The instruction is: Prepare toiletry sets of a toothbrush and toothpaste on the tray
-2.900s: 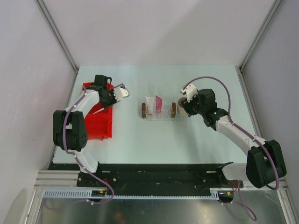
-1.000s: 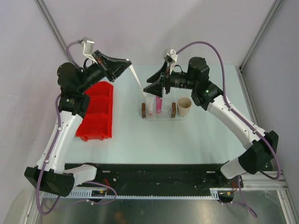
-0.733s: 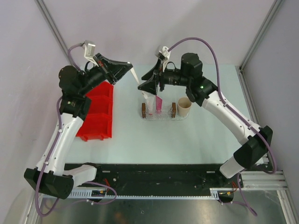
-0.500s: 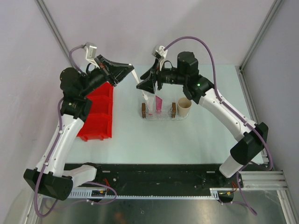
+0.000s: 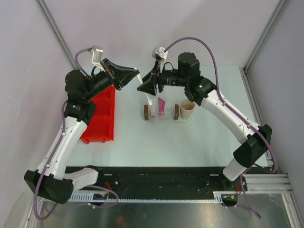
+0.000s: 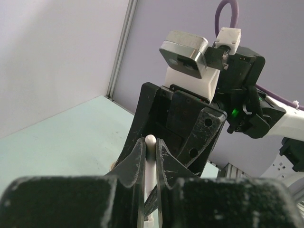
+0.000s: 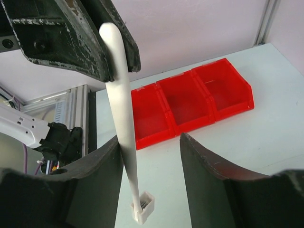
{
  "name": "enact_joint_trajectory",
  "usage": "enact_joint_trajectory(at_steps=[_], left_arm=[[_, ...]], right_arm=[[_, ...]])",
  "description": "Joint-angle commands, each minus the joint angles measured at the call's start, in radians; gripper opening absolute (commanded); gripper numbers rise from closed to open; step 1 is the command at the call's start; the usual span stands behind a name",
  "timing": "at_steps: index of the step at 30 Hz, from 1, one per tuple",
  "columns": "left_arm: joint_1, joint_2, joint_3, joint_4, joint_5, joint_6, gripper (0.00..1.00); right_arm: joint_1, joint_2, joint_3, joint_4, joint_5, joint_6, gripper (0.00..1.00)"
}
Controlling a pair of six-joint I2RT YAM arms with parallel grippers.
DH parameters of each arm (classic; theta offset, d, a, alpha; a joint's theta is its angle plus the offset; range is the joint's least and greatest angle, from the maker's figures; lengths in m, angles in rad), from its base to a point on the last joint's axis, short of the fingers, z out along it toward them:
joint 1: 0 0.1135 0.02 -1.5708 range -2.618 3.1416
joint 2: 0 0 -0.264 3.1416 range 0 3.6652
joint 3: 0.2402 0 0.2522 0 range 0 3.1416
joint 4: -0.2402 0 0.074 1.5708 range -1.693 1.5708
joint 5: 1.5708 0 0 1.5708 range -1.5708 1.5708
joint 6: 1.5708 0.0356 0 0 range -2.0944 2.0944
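Observation:
My left gripper (image 5: 135, 72) is raised above the table and shut on the handle end of the thin white toothbrush (image 5: 148, 99), which hangs slanting down over the tray's left end. In the left wrist view its jaws (image 6: 150, 142) pinch the handle (image 6: 150, 167). My right gripper (image 5: 146, 88) is open around the toothbrush shaft; in the right wrist view (image 7: 149, 159) the shaft (image 7: 124, 137) lies against the left finger, brush head down. The clear tray (image 5: 167, 119) holds a white tube (image 5: 152, 107) and a magenta-pink tube (image 5: 161, 105).
A tan paper cup (image 5: 186, 110) stands just right of the tray. A red divided bin (image 5: 99, 116) sits at the table's left and shows in the right wrist view (image 7: 190, 102). Metal frame posts run along both back corners.
Both arms rose from the bin and the cup. In the last second my right gripper moved left until its open jaws straddle the toothbrush; my left gripper shifted slightly right with it.

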Motion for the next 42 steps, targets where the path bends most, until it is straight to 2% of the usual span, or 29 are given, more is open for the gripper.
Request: enact_joint_trajectory(at_steps=[1,5,11,15,18,22,34,42], left_arm=[[-0.018,-0.019,-0.007,0.032,0.011,0.022,0.0],[-0.018,-0.024,-0.009,0.032,0.005,0.034,0.0],[-0.007,-0.037,-0.019,0.032,-0.029,0.025,0.0],[-0.003,-0.038,-0.015,0.032,-0.021,0.019,0.0],[-0.001,-0.036,-0.016,0.038,-0.019,0.011,0.0],[-0.003,-0.039,-0.028,0.049,-0.027,0.005,0.0],[0.011,-0.047,0.004,0.054,-0.021,-0.009,0.0],[0.016,-0.054,-0.01,0.054,-0.022,-0.006,0.0]], right_arm=[[0.005,0.005,0.056,0.011,-0.003,-0.006,0.53],[0.005,-0.003,0.042,0.007,-0.005,-0.014,0.52],[0.005,-0.042,-0.004,-0.006,0.003,-0.039,0.59],[-0.001,-0.069,-0.027,-0.007,0.012,-0.045,0.59],[0.001,-0.067,-0.026,0.001,0.0,-0.043,0.54],[0.011,-0.056,-0.018,0.002,-0.026,-0.026,0.41],[0.022,-0.081,-0.131,0.022,0.015,-0.045,0.5],[0.016,-0.095,-0.148,0.028,0.007,-0.068,0.43]])
